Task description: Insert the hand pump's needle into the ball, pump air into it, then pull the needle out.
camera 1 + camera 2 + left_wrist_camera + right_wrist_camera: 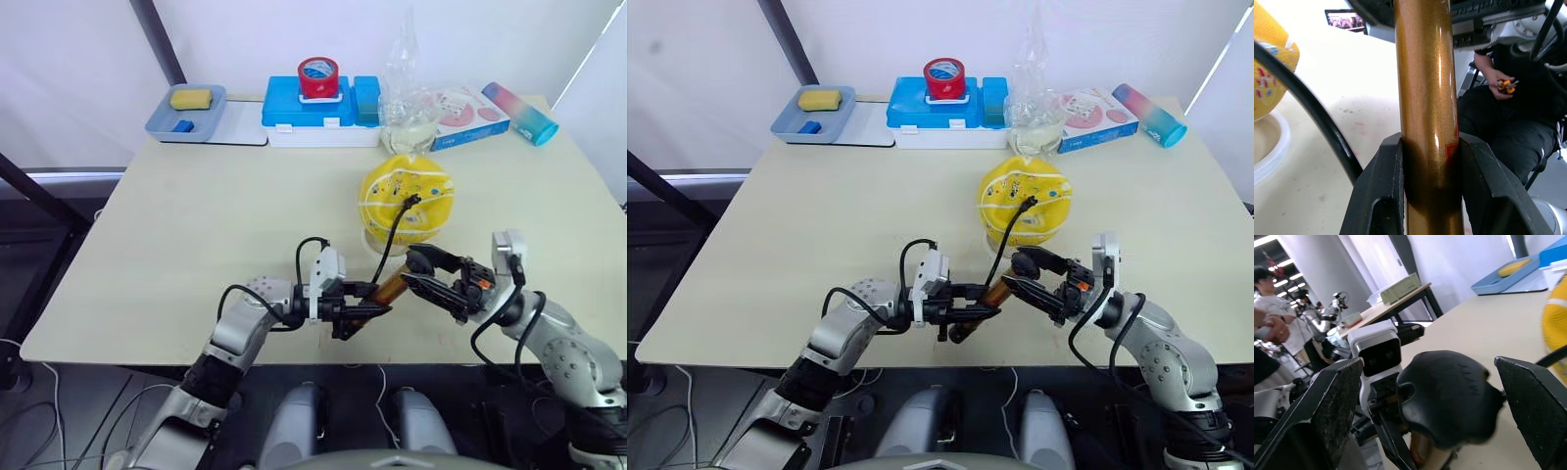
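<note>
Beige table (pixel 196 235) with the ball (pixel 406 199) as landmark: wide bare matte surface toward the robot's left of it.
Below the ball at the near edge, left gripper (pixel 364 314) pinches the glossy gold hand pump (pixel 390 290); right gripper (pixel 423 275), fingers spread, straddles its black cap. Hose rises to the needle (pixel 412 201) at the ball.

Blue box (pixel 318 115), red tape roll (pixel 318 77) atop
</note>
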